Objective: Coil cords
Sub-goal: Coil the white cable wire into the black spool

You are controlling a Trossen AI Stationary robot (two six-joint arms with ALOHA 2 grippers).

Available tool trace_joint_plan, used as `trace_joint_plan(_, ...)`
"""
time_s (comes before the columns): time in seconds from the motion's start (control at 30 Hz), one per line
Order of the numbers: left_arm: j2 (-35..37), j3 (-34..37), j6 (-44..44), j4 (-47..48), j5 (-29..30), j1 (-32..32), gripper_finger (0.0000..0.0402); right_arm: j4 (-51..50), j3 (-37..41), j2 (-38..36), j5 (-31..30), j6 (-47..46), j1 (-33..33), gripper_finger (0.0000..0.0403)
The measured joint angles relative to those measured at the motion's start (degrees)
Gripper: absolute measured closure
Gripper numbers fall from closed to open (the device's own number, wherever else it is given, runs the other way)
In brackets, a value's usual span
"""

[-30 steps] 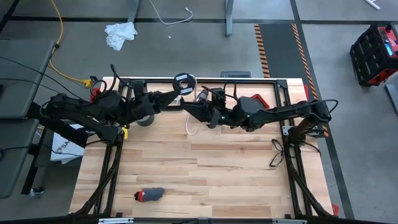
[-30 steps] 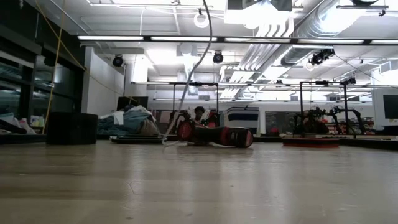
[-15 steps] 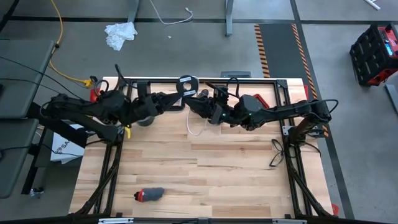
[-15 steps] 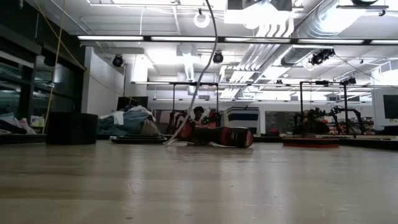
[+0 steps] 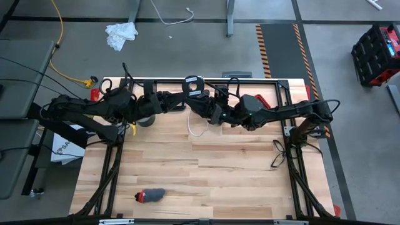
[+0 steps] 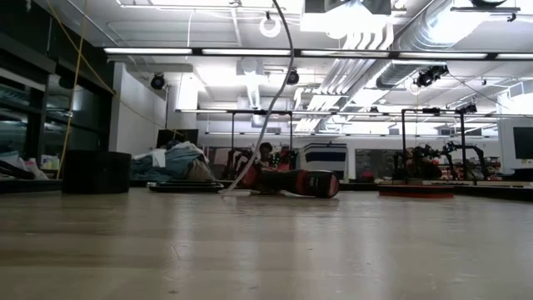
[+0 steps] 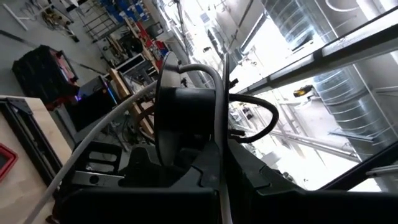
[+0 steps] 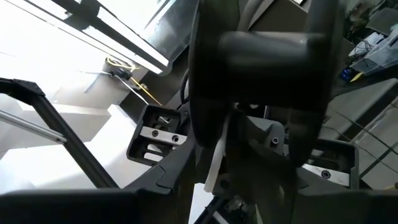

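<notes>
The wooden worktop [image 5: 200, 162] carries both dark arms at its far edge, reaching toward each other from either side. Since a second ago the meeting point has barely moved.

The left claw [image 5: 181, 103] is shut; whether it grips the cable or merely rests by it cannot be told from above. The right claw [image 5: 195, 100] is part open around the black disc [image 5: 192, 83] [image 8: 323, 68], and its wrist view is filled by the disc edge-on between its dark fingers. The disc now sits over the far frame rail, only slightly further right than a second ago.

The thin white cable [image 5: 196, 127] drops from the disc between the two claws and ends in a small loop lying on the worktop just in front of them. In the low view it [image 6: 275, 108] rises from the far side of the worktop in a long arc out of the top of the frame, further right than before.

A small red-and-grey object [image 5: 150, 196] lies well apart near the front edge, unmoved.
</notes>
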State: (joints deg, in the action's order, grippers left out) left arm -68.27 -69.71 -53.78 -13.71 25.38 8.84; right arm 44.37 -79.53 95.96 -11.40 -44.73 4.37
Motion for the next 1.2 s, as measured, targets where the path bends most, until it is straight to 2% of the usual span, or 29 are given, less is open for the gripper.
trace_joint_plan(0.27,0.8,0.0,1.0,0.0,-0.4,0.5,0.0401,2.2,0.0,0.0,-1.1,1.2,0.0,0.0318)
trace_joint_plan(1.2,0.7,0.0,0.2,-1.1,1.1,0.5,0.0401,0.6,0.0,-0.1,-2.6,2.9,-0.7,0.0320)
